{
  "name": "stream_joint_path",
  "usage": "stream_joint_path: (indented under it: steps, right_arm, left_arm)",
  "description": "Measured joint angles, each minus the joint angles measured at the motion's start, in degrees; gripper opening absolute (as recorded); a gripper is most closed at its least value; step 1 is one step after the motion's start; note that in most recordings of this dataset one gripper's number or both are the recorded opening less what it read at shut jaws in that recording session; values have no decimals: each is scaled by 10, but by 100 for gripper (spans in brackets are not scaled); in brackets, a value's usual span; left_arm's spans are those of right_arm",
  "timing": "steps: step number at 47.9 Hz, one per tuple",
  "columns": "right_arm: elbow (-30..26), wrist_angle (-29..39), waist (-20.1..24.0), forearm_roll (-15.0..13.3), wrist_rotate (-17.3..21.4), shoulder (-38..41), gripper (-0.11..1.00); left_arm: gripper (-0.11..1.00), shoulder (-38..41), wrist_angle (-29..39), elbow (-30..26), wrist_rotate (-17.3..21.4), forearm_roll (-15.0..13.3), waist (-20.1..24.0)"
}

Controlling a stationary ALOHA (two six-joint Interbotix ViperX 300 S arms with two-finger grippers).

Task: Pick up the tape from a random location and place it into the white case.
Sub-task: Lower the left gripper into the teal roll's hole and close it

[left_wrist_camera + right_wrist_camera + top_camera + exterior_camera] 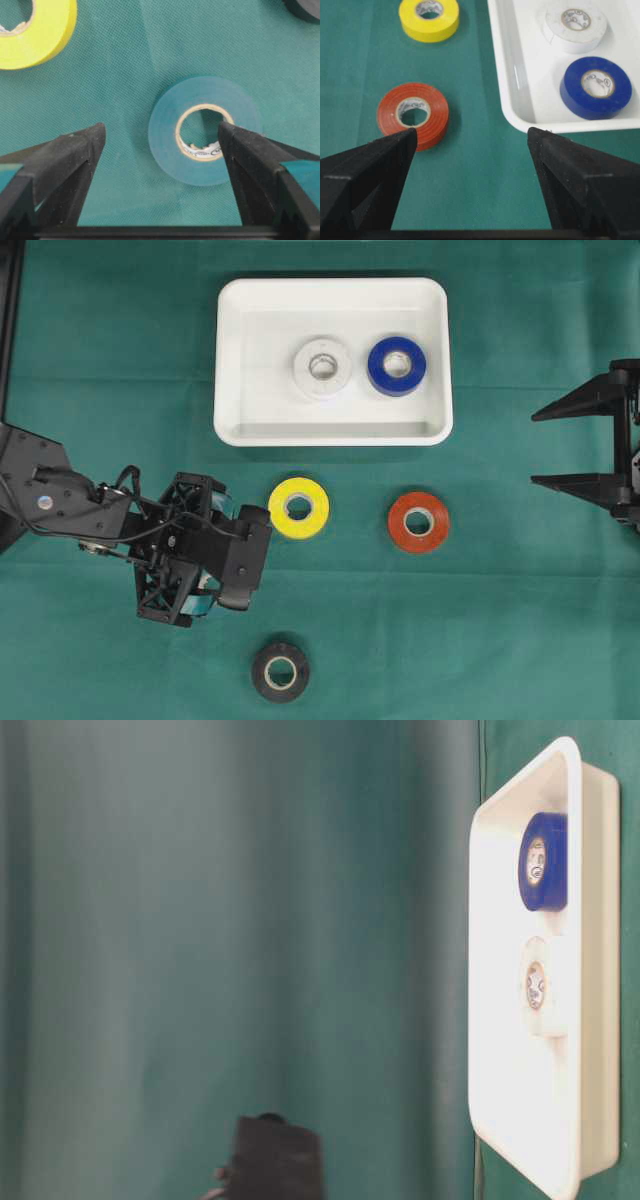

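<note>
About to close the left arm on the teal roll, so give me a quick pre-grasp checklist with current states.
1. Left gripper open: ok.
2. Teal tape centred between the fingers: not ok, it sits toward the right finger, which overlaps its hole.
3. Fingers down at roll height: not ok, still above it.
4. Yellow tape clear of the grasp: ok.
5. White case has free floor for another roll: ok.
6. Right gripper parked away, open: ok.

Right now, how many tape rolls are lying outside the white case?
4: yellow roll, red roll and black roll on the cloth, plus a teal roll beneath the left gripper, mostly hidden from overhead.
</note>
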Motion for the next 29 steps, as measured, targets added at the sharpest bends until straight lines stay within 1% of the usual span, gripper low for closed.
stream_joint_path:
  steps: [15,29]
  right_arm:
    - [0,0,0,-2,1,0,87]
    - [0,0,0,-1,0,0,87]
  left_arm:
    - [91,42,-24,12,1,0,8]
    - [91,52,-31,16,1,0,11]
